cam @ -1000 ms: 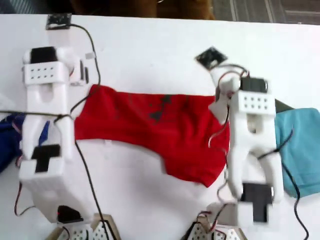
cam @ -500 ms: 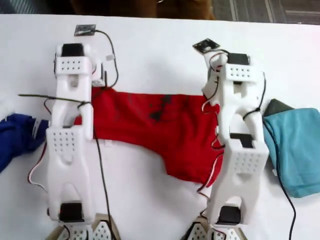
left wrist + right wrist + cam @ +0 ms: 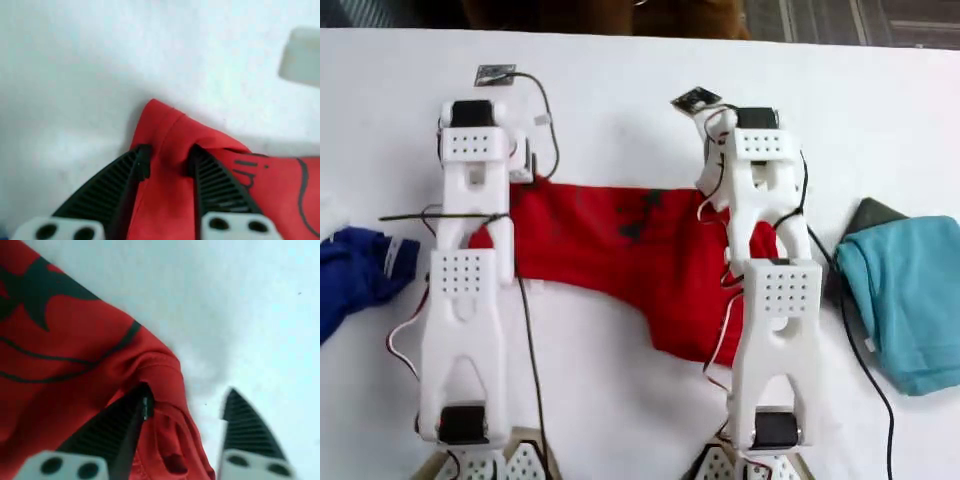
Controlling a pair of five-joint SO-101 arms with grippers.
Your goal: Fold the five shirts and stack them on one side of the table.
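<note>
White table [image 3: 620, 90] is seen across the high view, with a strip of grey floor and something brown beyond its 12 o'clock edge. A red shirt [image 3: 620, 250] with dark print is spread flat at the centre, one lobe trailing toward 5 o'clock. Two white arms are stretched over it from the 6 o'clock edge, the left arm [image 3: 465, 280] at its 9 o'clock end and the right arm [image 3: 770, 290] at its 3 o'clock end. A folded teal shirt [image 3: 905, 300] is laid at 3 o'clock on a dark item [image 3: 870, 215], and a bunched blue shirt [image 3: 355, 275] is seen at 9 o'clock. The left arm's fingers [image 3: 215, 185] are closed on a raised fold at the red shirt's corner. The right arm's fingers [image 3: 117, 425] are spread apart, one set on the shirt's hem, the other over bare table just beside it.
</note>
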